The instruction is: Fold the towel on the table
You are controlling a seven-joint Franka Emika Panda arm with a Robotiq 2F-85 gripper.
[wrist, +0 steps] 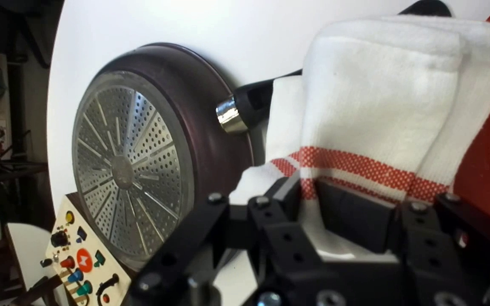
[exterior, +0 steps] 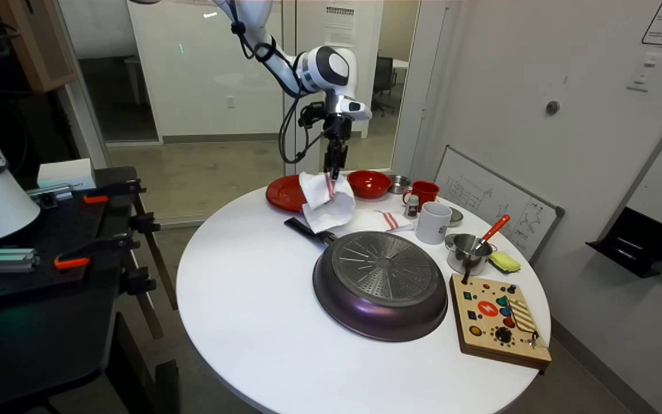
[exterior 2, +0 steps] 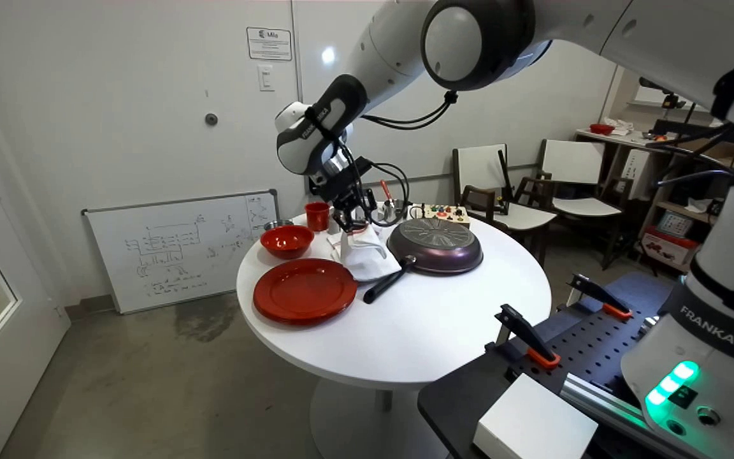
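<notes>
Round white worktop (exterior: 239, 287): set with cloth, cookware and crockery.
Red-striped white towel (exterior: 331, 211): between red plate (exterior 2: 305, 291) and overturned frying pan (exterior: 380, 290); upper part raised in loose folds, another striped end lying on the worktop.
Jaws: clamped on the towel, cloth pinched at the red stripes, as seen in the wrist view.
Pan handle (exterior: 308, 230): black, partly hidden by the towel in the wrist view.
Pan base (exterior: 385, 267): patterned metal, facing up.
Red bowl (exterior: 369, 185): upright, near the towel, just beside small metal bowl (exterior: 400, 185).
Red mug (exterior: 424, 192): behind small shaker (exterior: 412, 207) in an exterior view.
White mug (exterior: 433, 223): between shaker and steel pot (exterior: 462, 256).
Steel pot: upright, with red-handled utensil (exterior: 496, 227) leaning inside.
Yellow-green sponge (exterior: 504, 262): just beside the steel pot.
Wooden button board (exterior: 497, 328): fitted with knobs and switches, near the pan.
Framed whiteboard (exterior 2: 182, 252): propped at a tilt, marked with handwriting, visible in both exterior views.
</notes>
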